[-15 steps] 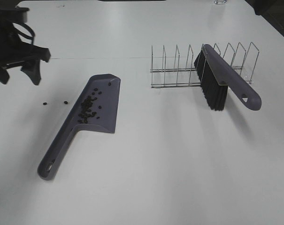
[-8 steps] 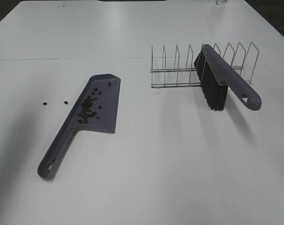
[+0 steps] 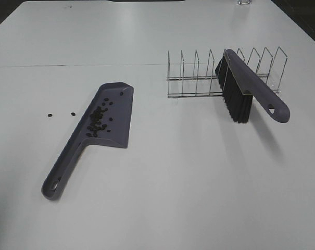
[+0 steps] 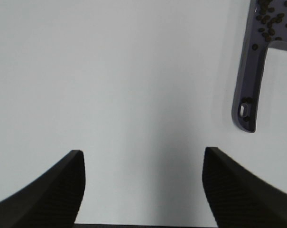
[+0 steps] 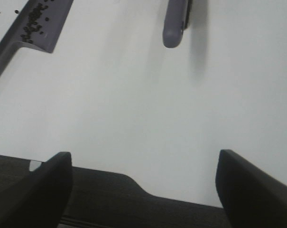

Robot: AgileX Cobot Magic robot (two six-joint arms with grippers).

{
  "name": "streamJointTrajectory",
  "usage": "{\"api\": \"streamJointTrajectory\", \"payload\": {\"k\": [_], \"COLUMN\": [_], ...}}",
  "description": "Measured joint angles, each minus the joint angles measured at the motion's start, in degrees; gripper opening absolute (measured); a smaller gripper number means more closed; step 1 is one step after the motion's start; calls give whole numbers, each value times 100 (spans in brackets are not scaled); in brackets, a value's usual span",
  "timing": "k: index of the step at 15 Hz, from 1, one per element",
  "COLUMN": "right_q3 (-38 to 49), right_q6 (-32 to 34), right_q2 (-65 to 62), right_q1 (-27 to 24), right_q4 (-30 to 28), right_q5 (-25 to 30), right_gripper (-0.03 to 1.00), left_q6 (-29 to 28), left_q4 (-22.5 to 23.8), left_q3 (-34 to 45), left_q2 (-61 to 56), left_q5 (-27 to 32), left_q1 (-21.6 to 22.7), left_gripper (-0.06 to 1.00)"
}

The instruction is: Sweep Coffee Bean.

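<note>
Most of the coffee bean point(image 3: 97, 121) pile is sitting in the dustpan point(image 3: 111, 112); two strays are lying on the desk point(image 3: 173, 182) beside its pan. Both jaws are standing apart, empty. Bumping the dustpan's handle risks spilling them.

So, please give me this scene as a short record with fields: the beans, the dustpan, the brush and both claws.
beans: most lie in the dustpan; two stray coffee beans on the table to its left
brush: brush leaning in the wire rack, bristles down
left claw: left claw open, empty
right claw: right claw open, empty
</note>
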Motion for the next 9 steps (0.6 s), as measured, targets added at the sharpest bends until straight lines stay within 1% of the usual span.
{"api": "streamJointTrajectory", "payload": {"k": [1,3,5,7,9], "right_q3": [264,688,1020,1243,1432], "right_q6": [0,-166,-367,-418,-441], "right_q2": [-286,-957,-1547,-2108,-2584], "right_q1": [0,0,0,0,0], "right_q4": [-160,-338,-338,-298,-252], "right_q5": [0,0,0,0,-172], "right_gripper": [73,73,73,73,73], "left_q6": [0,0,0,17,92], "left_q4": [6,57,74,80,86], "left_q3": [69,407,659,802,865], "left_q2": [-201,-1129,-1988,-2739,-3346], "left_q5": [0,40,115,149,189], "left_q1": [0,0,0,0,0], "left_gripper": [64,64,64,64,64]}}
